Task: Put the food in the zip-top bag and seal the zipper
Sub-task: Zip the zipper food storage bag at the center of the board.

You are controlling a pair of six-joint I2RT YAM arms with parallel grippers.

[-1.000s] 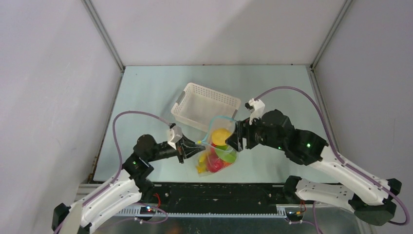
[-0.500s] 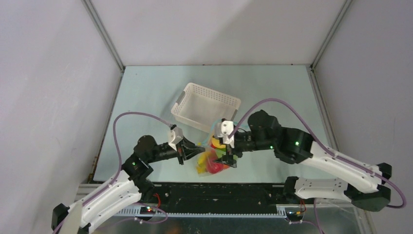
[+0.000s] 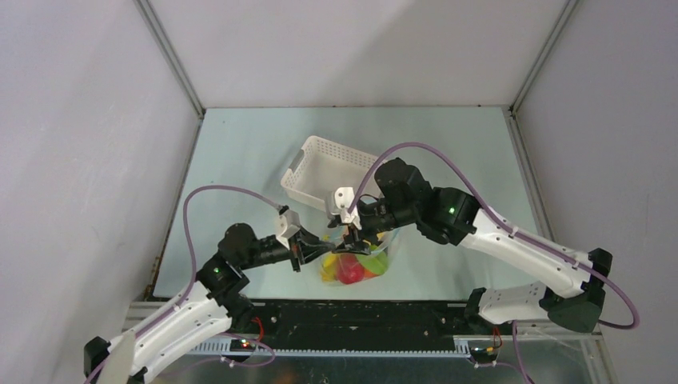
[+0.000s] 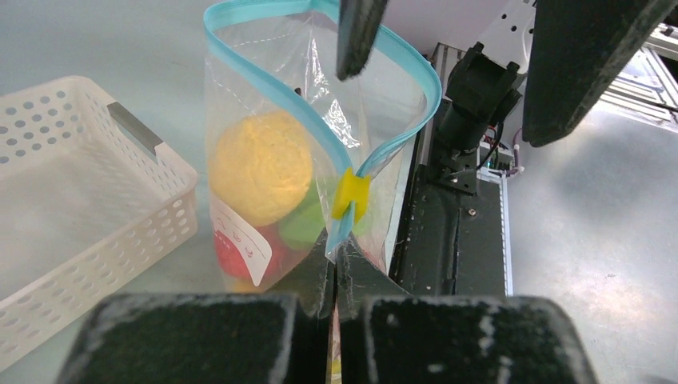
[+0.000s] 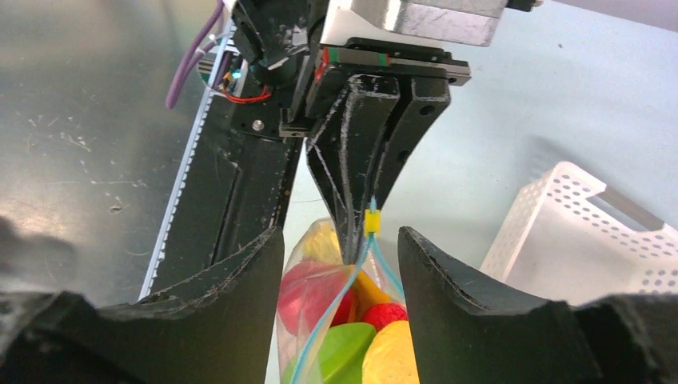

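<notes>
The zip-top bag (image 3: 357, 262) stands upright on the table with its mouth open; it also shows in the left wrist view (image 4: 272, 160). The food is inside it: a yellow lemon (image 4: 260, 164), red apples (image 5: 320, 292) and green pieces (image 5: 345, 348). The zipper (image 4: 264, 76) forms an open blue loop with a yellow slider (image 4: 352, 194) at its near end. My left gripper (image 4: 336, 260) is shut on the bag's corner just below the slider. My right gripper (image 5: 340, 272) is open, its fingers on either side of the bag's mouth near the slider (image 5: 371, 222).
A white slotted basket (image 3: 336, 172) sits empty just behind the bag, also in the left wrist view (image 4: 80, 200). The black rail (image 3: 360, 316) at the table's near edge lies close in front of the bag.
My right arm has swung left, from the bag's right side to above its mouth, close to my left gripper. The left gripper has kept its hold on the bag.
</notes>
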